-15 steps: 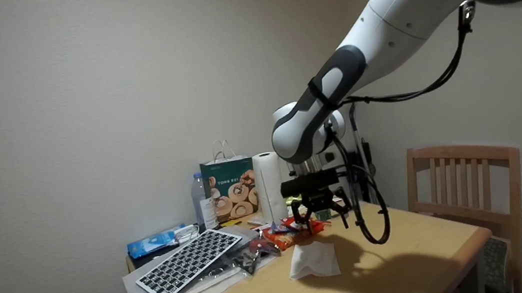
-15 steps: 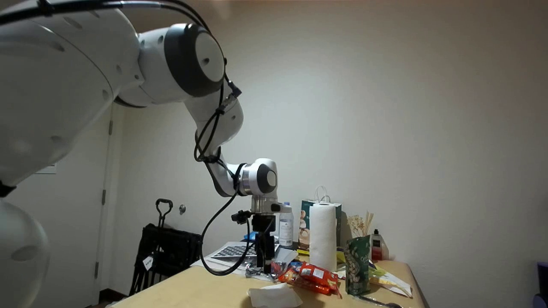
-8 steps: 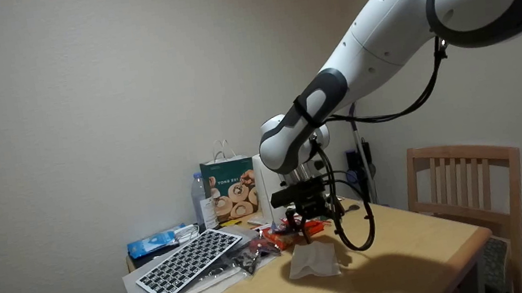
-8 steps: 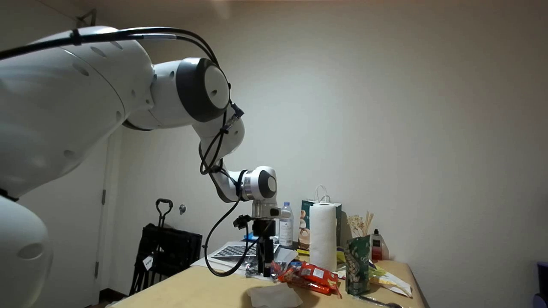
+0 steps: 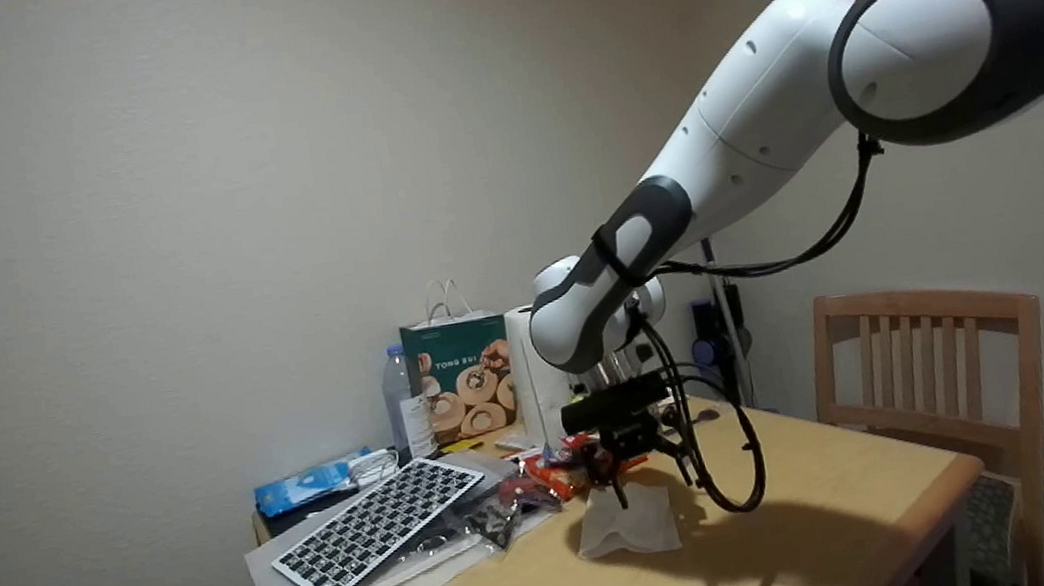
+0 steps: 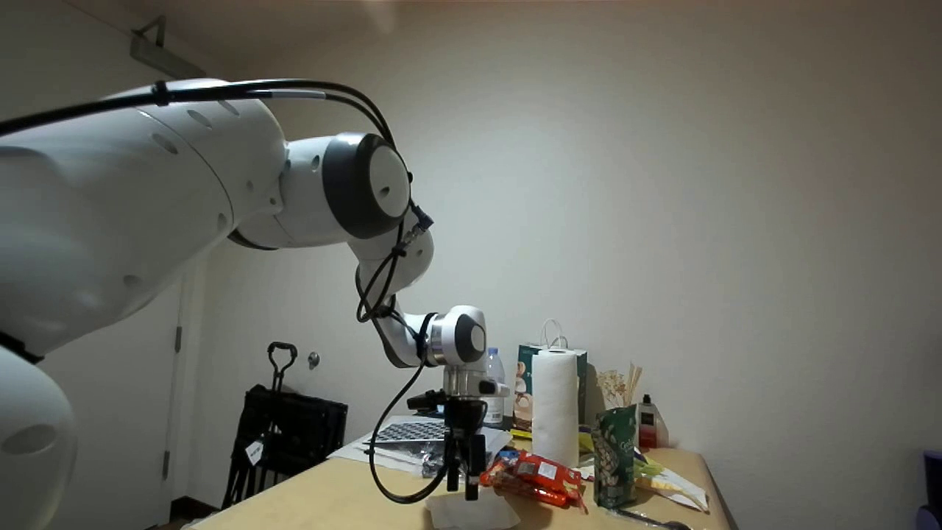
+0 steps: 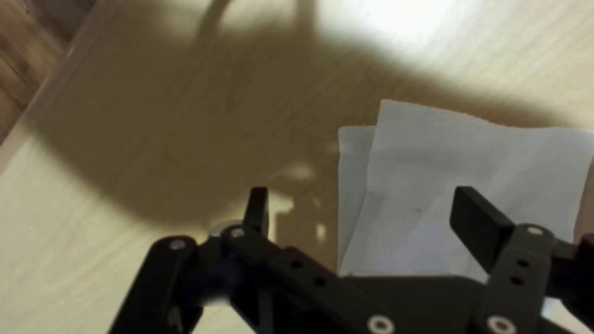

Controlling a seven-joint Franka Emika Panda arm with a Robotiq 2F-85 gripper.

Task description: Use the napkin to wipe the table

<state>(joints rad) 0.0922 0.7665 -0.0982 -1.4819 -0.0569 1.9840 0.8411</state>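
The arm [image 5: 740, 108] slopes down to the fingers [image 7: 480, 227] in both exterior views, its elbow [image 5: 924, 48] high above them; the wrist [image 6: 458, 337] bends directly over the fingers, and the gripper [image 7: 362, 202] hangs tips down, its two fingers spread well apart with a gap between them

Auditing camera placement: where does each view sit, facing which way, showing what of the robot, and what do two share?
In an exterior view: apart from the arm, above table height, facing the green bag and chair; arm and hand from picture right.
In an exterior view: likewise apart and above, facing the wall behind paper towels; arm and hand from picture left.
Wrist view: arm-mounted, looking down at the napkin; only the hand shows, fingers apart.
Both exterior views share keyboard, napkin and paper towels.
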